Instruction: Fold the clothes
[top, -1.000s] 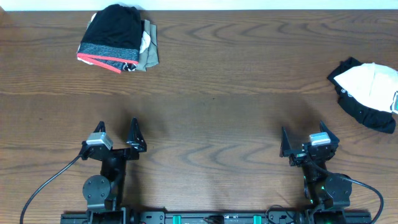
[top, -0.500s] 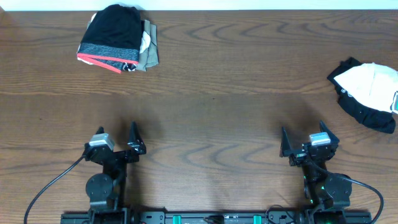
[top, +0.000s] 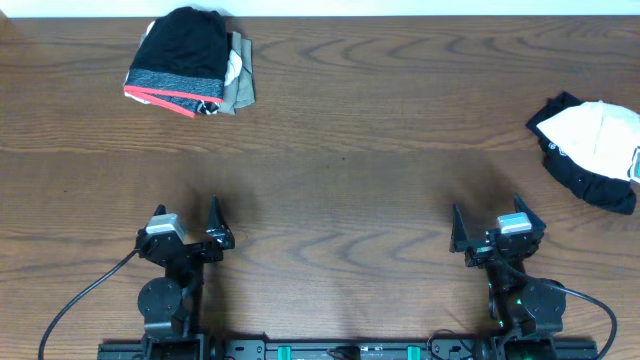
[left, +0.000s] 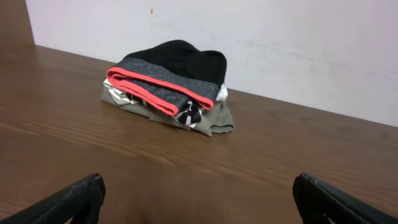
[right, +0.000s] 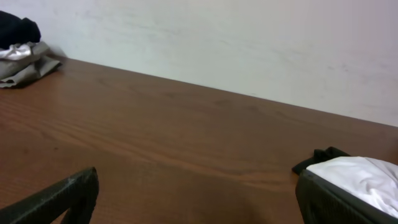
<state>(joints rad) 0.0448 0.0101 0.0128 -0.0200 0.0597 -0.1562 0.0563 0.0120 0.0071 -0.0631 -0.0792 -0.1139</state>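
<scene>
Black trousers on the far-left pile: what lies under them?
An olive piece and a black-and-white garment peek out beneath the black trousers; anything else underneath is covered.

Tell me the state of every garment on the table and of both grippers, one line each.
olive piece: folded, bottom of the far-left stack.
black trousers: folded, lying on top of the olive piece.
patterned piece: tucked between those two, only its edge showing.
white and black garment: bunched up, not folded, far right.
left gripper: open, holding nothing.
right gripper: open, holding nothing.
</scene>
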